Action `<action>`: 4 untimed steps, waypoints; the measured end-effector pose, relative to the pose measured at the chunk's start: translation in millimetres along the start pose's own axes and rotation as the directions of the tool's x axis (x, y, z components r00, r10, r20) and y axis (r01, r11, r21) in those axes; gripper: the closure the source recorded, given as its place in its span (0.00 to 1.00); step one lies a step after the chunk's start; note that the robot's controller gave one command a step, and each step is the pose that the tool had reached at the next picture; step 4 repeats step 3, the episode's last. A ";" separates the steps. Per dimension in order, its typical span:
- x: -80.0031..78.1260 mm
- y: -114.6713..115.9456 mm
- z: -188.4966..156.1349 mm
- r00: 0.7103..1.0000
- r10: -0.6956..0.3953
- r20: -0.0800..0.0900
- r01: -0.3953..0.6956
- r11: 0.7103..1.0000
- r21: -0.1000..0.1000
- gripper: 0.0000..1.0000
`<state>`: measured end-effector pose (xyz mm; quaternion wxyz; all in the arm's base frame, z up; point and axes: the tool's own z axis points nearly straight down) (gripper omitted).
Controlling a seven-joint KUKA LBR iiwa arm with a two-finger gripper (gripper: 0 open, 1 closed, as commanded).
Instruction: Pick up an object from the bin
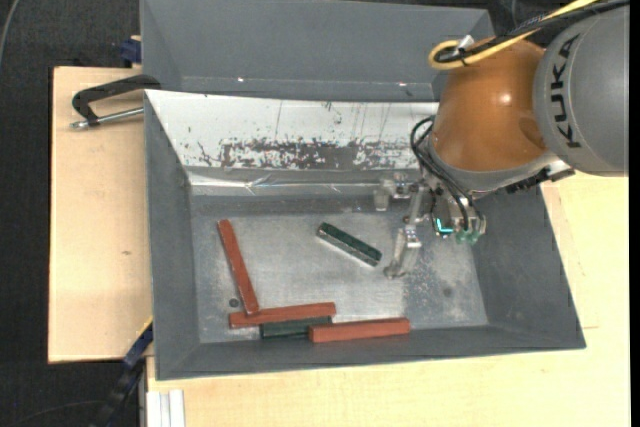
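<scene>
My gripper (405, 250) hangs low over the right half of the bin floor, its fingers pointing down. A dark green flat bar (349, 244) lies tilted on the floor just left of the fingertips, close to them but apart. Nothing shows between the fingers.
A long red-brown stick (238, 266) lies along the left side of the floor. Two more red-brown sticks (283, 315) (360, 329) and a short dark green bar (284, 331) lie along the front wall. The arm with its orange cover fills the bin's right rear.
</scene>
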<state>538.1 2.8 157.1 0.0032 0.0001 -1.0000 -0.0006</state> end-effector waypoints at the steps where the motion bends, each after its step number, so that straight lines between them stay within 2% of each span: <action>1: -8.7 28.1 91.0 0.997 -0.076 0.000 0.076 0.997 -0.001 0.00; 2: -10.8 27.2 86.4 0.997 -0.074 0.007 0.074 0.997 0.000 1.00; 3: 6.7 46.1 -56.3 0.991 -0.131 0.020 0.131 0.991 0.002 1.00; 4: 6.7 46.1 -56.3 0.991 -0.131 0.020 0.131 0.991 0.002 1.00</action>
